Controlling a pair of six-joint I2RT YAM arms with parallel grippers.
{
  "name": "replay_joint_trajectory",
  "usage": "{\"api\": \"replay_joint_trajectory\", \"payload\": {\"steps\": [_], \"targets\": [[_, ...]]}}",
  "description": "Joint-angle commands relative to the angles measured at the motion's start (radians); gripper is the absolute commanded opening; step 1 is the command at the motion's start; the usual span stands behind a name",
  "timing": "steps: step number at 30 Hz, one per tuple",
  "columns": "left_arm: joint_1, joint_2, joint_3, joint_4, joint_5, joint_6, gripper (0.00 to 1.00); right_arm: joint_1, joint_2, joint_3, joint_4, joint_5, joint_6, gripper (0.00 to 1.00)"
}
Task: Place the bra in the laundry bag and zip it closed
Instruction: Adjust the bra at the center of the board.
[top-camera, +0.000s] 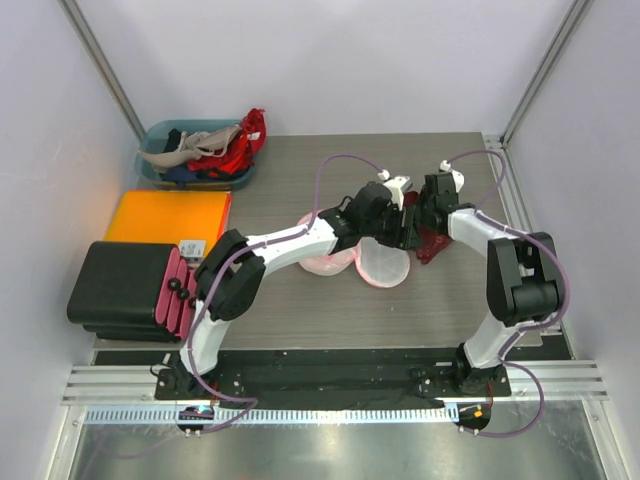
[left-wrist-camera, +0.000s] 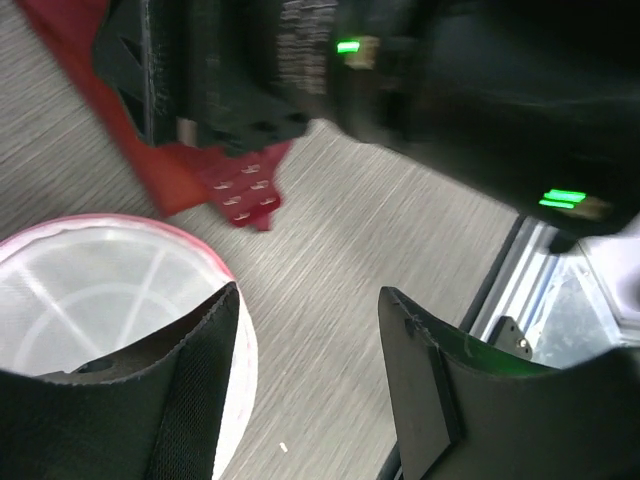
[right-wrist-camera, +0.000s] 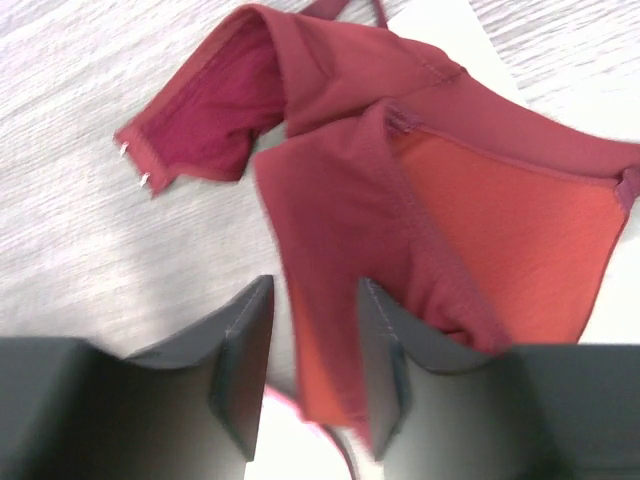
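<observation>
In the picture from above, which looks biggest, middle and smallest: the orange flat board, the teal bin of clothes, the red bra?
1. Flat orange board, biggest.
2. Teal plastic bin of clothes, slightly smaller.
3. Dark red fabric bra, smallest, though the grippers hide part of it.

**No legible text**

Small pale print is seen on the black housing of the right arm (left-wrist-camera: 310, 40) in the left wrist view, but it is blurred and cannot be read. No brand, number or sign can be made out elsewhere.

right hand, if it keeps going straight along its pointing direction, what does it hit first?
Most likely the red bra: fabric already lies between the right hand's fingers and fills the view ahead. Depth to the table beneath is unclear.
</observation>
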Motion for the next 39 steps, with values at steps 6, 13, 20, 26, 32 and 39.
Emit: {"api": "replay_joint_trajectory", "payload": {"steps": [6,13,20,26,32,39], "targets": [[0.009,0.002,0.07,-0.016,0.022,0.008,0.49,-0.066,-0.284,0.021,-0.217,-0.057,0.013,0.72],[0.009,-0.139,-0.103,0.141,0.1,-0.104,0.44,-0.06,-0.437,-0.159,-0.252,-0.097,-0.005,0.72],[0.003,-0.292,-0.261,0.205,0.135,-0.164,0.43,-0.028,-0.39,-0.24,-0.23,-0.042,-0.018,0.7],[0.003,-0.379,-0.34,0.214,0.123,-0.167,0.43,-0.014,-0.324,-0.236,-0.2,0.009,-0.033,0.65],[0.003,-0.418,-0.358,0.194,0.109,-0.145,0.42,-0.011,-0.273,-0.228,-0.163,0.027,-0.039,0.5],[0.003,-0.415,-0.358,0.189,0.112,-0.139,0.42,-0.007,-0.27,-0.207,-0.158,0.036,-0.037,0.18]]}}
